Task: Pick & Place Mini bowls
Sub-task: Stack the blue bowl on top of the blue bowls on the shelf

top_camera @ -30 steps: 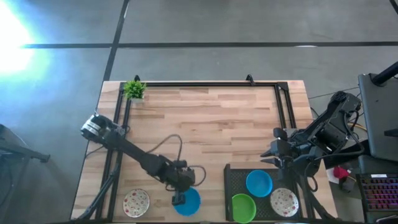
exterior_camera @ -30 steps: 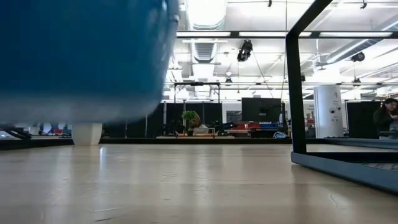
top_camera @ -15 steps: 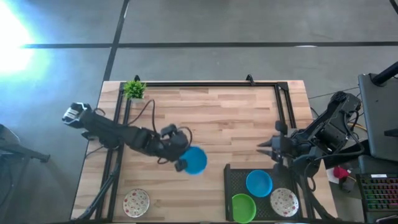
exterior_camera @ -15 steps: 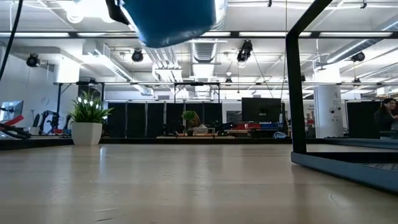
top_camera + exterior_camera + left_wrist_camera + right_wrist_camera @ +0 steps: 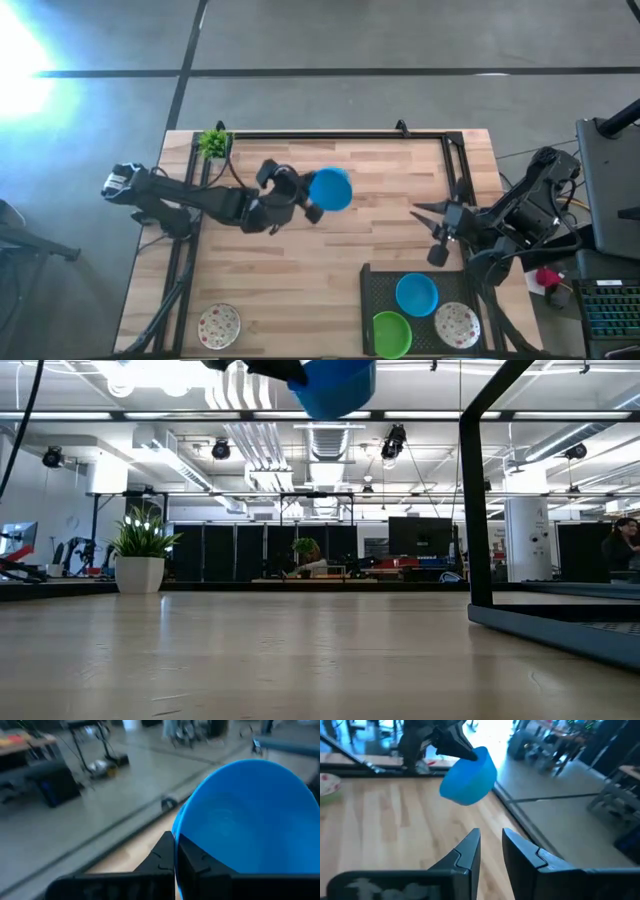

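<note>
Five mini bowls are counted | in the black tray (image 5: 370, 285): one green bowl (image 5: 391, 333), one blue bowl (image 5: 416, 294), one speckled bowl (image 5: 457, 324) | left of tray: second speckled bowl (image 5: 219, 325) | beyond tray: second blue bowl (image 5: 330, 189) is clamped by its rim in the left gripper (image 5: 311, 208), above the table (image 5: 390, 200) | right gripper (image 5: 432, 233) is slightly parted, nothing grasped.

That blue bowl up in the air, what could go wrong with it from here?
The left pincer holds the blue bowl only by its rim, high above the table, so it might slip and drop. The right pincer reaches toward it, slightly open; if this is a handover, the two could bump or miss each other.
</note>
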You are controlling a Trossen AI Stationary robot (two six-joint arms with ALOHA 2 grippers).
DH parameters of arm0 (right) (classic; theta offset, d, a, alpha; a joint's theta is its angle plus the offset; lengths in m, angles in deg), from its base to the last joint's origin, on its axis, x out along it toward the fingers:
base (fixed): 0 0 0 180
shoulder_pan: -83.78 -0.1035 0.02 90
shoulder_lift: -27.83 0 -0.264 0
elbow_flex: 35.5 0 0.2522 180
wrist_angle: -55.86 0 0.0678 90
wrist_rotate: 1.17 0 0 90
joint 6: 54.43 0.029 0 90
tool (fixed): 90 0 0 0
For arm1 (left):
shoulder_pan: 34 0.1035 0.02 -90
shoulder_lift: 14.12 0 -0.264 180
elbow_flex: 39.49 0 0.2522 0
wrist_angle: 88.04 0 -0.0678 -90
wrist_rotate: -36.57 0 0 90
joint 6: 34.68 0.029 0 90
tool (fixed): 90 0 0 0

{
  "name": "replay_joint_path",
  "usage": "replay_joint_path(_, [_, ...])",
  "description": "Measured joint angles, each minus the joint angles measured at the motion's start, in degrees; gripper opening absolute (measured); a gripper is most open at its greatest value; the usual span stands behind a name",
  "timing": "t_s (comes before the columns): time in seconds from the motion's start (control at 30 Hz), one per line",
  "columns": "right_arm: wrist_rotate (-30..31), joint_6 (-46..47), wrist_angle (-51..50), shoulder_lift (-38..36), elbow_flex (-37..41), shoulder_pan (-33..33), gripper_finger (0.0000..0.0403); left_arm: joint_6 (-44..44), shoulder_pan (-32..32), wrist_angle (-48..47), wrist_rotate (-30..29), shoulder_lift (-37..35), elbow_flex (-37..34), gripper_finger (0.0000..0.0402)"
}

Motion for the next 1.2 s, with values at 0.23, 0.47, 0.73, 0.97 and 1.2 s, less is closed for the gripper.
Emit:
replay_joint_path(0.23, [0.44,-1.3,5.16,0.0,2.06,5.13,0.0109,6.98,3.37,10.74,-4.88,0.46,-0.21,0.0])
replay_joint_path(0.47, [0.39,-10.67,17.38,0.0,5.46,13.0,0.0143,13.0,4.24,17.65,-5.5,3.09,-0.26,0.0])
replay_joint_path(0.73, [-7.38,-28.21,35.34,0.62,7.85,18.61,0.0152,15.83,4.23,26.26,-5.49,6.93,-0.24,0.0])
replay_joint_path(0.97, [-10.23,-30.08,37.2,3.63,7.89,23.82,0.0153,21.04,3.82,33.21,-4.03,8.85,-0.24,0.0])
replay_joint_path(1.2, [-10.25,-29.69,38.02,5.38,7.89,27.07,0.0153,22.36,2.49,34.11,-3.13,8.8,-0.24,0.0])
